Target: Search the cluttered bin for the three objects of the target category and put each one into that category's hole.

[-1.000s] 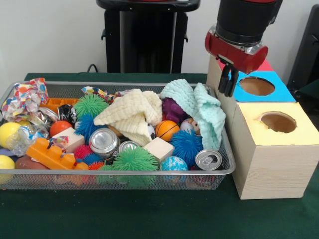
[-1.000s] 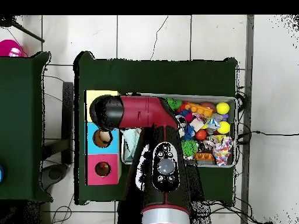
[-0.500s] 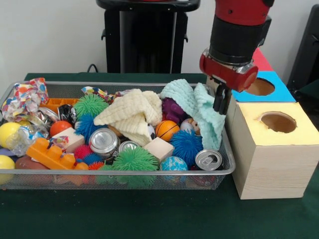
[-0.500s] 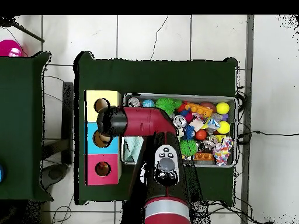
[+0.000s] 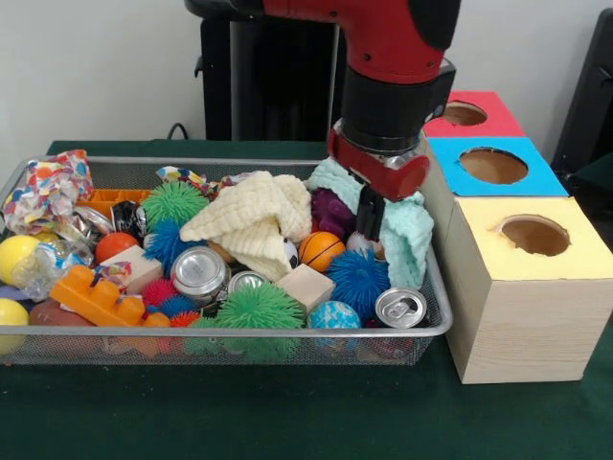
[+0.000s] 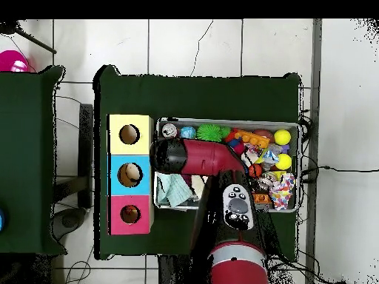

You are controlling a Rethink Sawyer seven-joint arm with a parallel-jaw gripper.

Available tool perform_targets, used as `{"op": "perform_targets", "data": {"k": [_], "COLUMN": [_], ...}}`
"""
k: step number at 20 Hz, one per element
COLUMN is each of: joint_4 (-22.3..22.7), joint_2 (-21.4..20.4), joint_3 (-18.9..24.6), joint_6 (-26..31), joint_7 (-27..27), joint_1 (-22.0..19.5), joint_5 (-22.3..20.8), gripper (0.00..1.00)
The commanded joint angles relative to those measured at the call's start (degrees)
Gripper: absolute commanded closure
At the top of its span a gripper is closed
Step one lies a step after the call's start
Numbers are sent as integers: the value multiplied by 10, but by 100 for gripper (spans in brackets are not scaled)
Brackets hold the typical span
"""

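The gripper (image 5: 372, 222) hangs over the end of the wire bin (image 5: 436, 329) nearest the boxes, its tips low against the mint cloth (image 5: 410, 228); the fingers are together, and nothing shows between them. The target category is not stated. If it is cans, one open-topped can (image 5: 400, 307) stands just in front of and below the gripper by the bin's near rim, upright, and two more cans (image 5: 199, 272) lie toward the bin's middle. The yellow box's hole (image 5: 534, 234) is beside that corner.
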Motion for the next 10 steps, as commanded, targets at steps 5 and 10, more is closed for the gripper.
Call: {"op": "perform_targets", "data": {"k": [5,10], "joint_4": [113,115], "joint_2": [-20,-5], "joint_3": [4,3], "joint_6": [-21,-32], "joint_7": [58,79], "joint_1": [-11,4], "joint_5": [10,17], "gripper": [100,100]}}
